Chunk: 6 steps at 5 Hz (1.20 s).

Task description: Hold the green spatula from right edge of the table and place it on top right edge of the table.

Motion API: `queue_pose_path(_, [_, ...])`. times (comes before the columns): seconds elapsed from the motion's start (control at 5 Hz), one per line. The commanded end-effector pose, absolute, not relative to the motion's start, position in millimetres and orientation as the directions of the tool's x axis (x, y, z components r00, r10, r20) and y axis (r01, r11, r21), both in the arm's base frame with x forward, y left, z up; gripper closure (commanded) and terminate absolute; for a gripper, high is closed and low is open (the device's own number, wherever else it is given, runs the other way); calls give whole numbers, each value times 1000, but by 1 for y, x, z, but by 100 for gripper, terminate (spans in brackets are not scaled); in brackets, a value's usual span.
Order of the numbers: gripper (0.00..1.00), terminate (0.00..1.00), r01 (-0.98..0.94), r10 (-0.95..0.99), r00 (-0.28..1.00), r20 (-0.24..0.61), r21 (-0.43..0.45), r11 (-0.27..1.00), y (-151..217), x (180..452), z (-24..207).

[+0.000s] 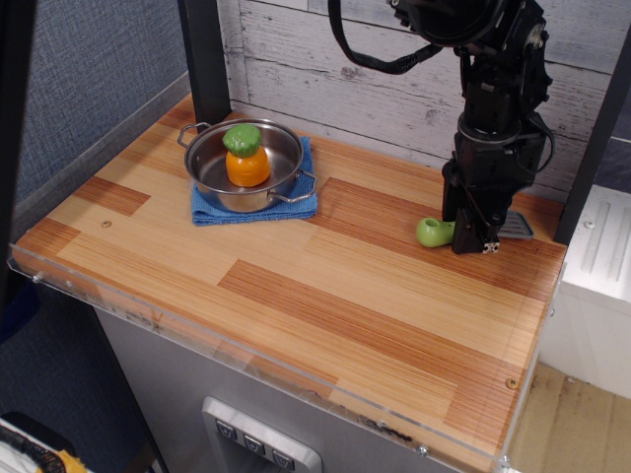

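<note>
The green spatula (431, 233) lies crosswise at the table's (325, 296) right side. Its lime-green handle end sticks out to the left of the gripper and its grey slotted blade (516, 227) to the right. My black gripper (471, 242) points straight down over the middle of the handle, opening to let go of it. The spatula is at or just above the wood; I cannot tell whether it touches. The middle of the handle is hidden behind the fingers.
A steel pot (210, 173) holding an orange toy vegetable with a green top (246, 158) stands on a blue cloth (209, 211) at the back left. A black post (203, 54) rises behind it. A white plank wall (335, 59) backs the table. A clear acrylic rim (246, 363) runs along the front.
</note>
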State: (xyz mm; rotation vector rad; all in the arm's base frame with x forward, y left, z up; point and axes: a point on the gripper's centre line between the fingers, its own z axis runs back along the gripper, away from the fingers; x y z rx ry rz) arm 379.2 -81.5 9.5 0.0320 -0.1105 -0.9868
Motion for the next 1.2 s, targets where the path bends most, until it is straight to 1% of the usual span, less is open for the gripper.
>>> queue_pose_path(0.0, [0, 0, 804, -808, 580, 101, 93, 588, -71, 379, 24])
queue_pose_path(0.2, [0, 0, 794, -797, 591, 121, 83, 602, -70, 379, 33])
queue_pose_path(0.4, [0, 0, 785, -788, 595, 162, 93, 612, -69, 375, 56])
queue_pose_path(0.8, [0, 0, 776, -775, 590, 225, 109, 622, -69, 353, 116])
queue_pose_path(1.0, [0, 0, 773, -770, 581, 265, 117, 623, -68, 334, 154])
